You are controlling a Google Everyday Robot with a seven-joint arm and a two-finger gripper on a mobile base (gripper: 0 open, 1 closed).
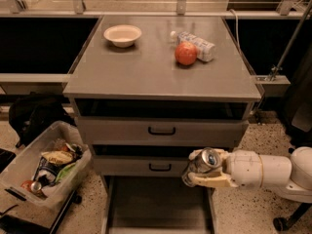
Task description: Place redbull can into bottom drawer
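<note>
My gripper [204, 168] comes in from the right on a white arm and is shut on the redbull can [204, 161], a silver can whose shiny pull-tab top faces the camera. It holds the can in front of the right end of the lower handled drawer, above the right side of the bottom drawer [156, 204]. The bottom drawer is pulled out, a grey tray with a flat bare floor and low sides.
On the cabinet top [146, 72] lie a white bowl [122, 34], a red apple [186, 53] and a clear plastic bottle [195, 44]. Two upper drawers with black handles [162, 130] are partly open. A clear bin of trash [41, 172] and a black bag [34, 116] sit left.
</note>
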